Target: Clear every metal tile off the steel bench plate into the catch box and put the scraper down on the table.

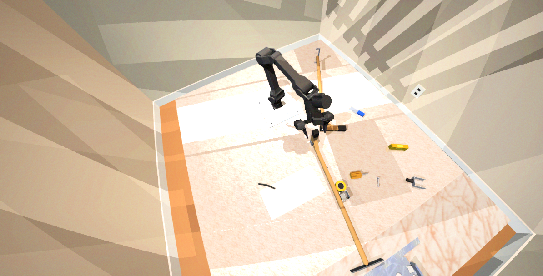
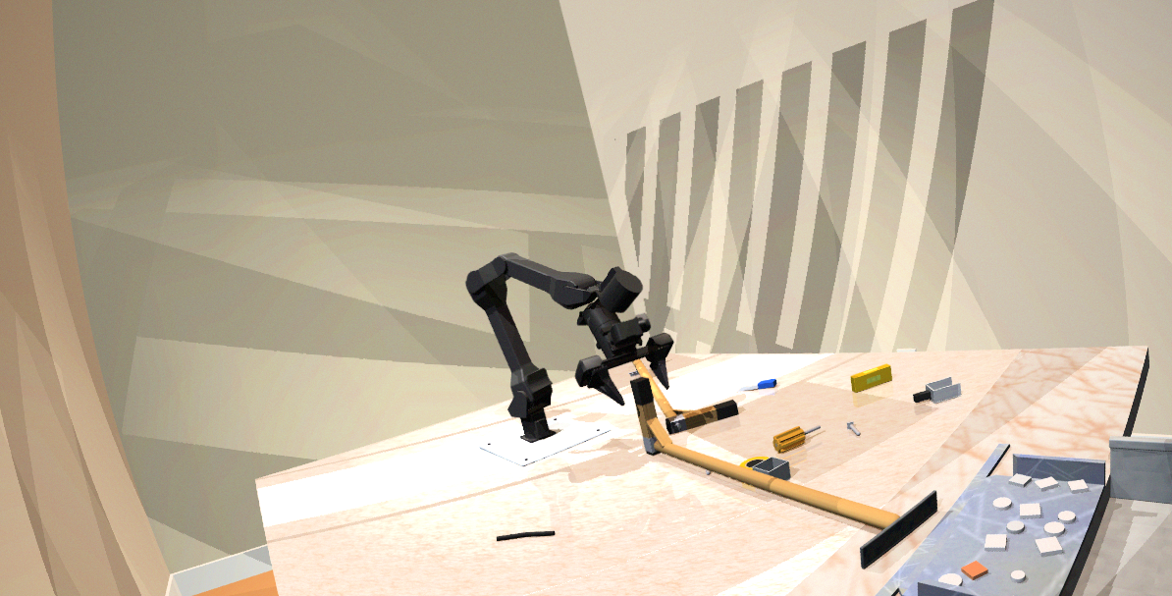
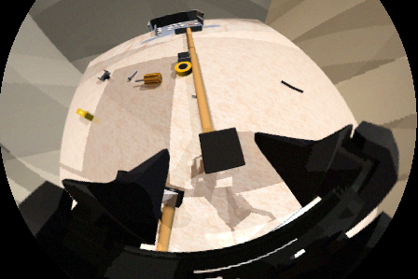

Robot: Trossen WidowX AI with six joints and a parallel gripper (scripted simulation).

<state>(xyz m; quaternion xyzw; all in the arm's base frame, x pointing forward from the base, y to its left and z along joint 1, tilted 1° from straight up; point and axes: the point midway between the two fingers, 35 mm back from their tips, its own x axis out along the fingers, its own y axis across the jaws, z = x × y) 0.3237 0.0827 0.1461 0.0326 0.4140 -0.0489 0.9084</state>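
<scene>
My gripper (image 1: 316, 134) (image 2: 643, 396) (image 3: 213, 145) is open and empty, its fingertips on either side of the top of the scraper's upright black grip (image 3: 222, 150); contact cannot be told. The long scraper's wooden shaft (image 1: 347, 220) (image 2: 737, 471) (image 3: 198, 82) lies along the table. Its dark blade (image 1: 366, 265) (image 2: 898, 529) (image 3: 188, 30) stands at the near edge of the steel plate (image 2: 959, 524). Several pale tiles (image 2: 1030, 510) and an orange tile (image 2: 974, 569) lie on the plate. The grey catch box (image 2: 1140, 468) is beyond it; its inside is mostly hidden.
A hooked wooden tool (image 1: 319, 76) (image 3: 167, 227) lies beside the scraper grip. A tape measure (image 1: 340, 186) (image 3: 183, 68) and square tube (image 2: 772, 468) are close beside the shaft. A screwdriver (image 2: 788, 438), yellow level (image 2: 871, 377), blue-handled knife (image 2: 766, 384) and black strip (image 2: 524, 536) lie around.
</scene>
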